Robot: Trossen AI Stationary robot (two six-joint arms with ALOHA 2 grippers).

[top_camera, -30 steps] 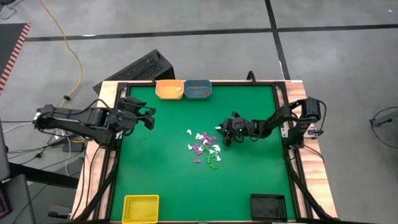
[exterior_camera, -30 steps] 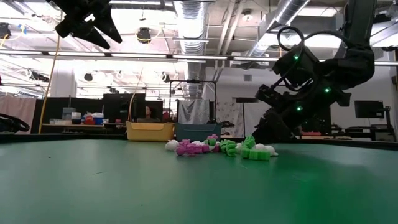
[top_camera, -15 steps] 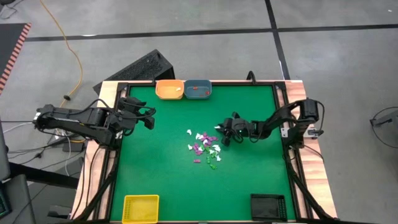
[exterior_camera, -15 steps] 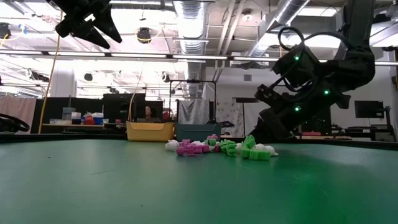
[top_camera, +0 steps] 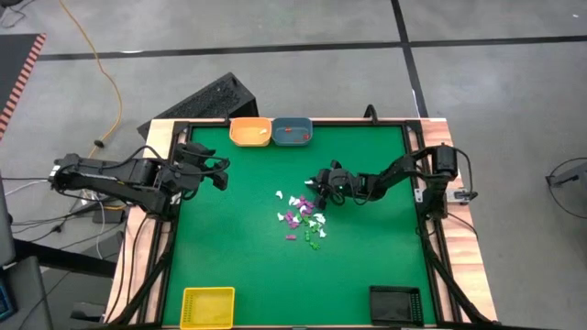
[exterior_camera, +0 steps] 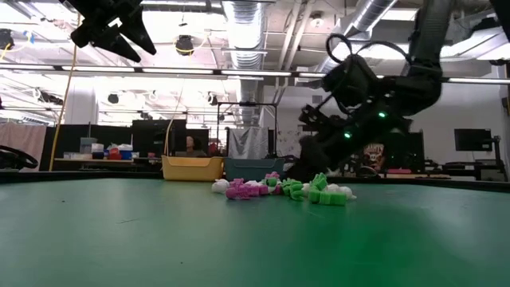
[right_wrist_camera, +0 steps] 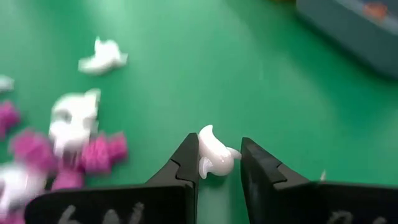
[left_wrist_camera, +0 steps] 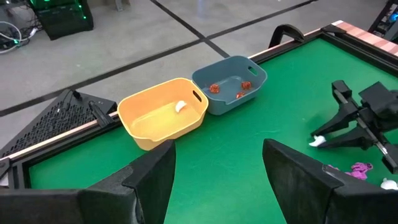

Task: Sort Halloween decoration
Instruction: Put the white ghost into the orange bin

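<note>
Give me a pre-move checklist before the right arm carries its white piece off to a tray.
1. Right pincer shut on the small white plastic ghost trinket: ok, it sits between both fingers.
2. Trinket lifted clear of the green felt table: cannot tell.
3. Orange plastic tray at the far edge holds one white piece, so it suits white: ok.
4. Grey-blue plastic tray beside it holds orange-red pieces, so avoid it: ok.
5. Left pincer hangs open at the table's left side, off the route to the trays: ok.
6. Pile of white, purple and green trinkets lies apart from the route: ok.
</note>
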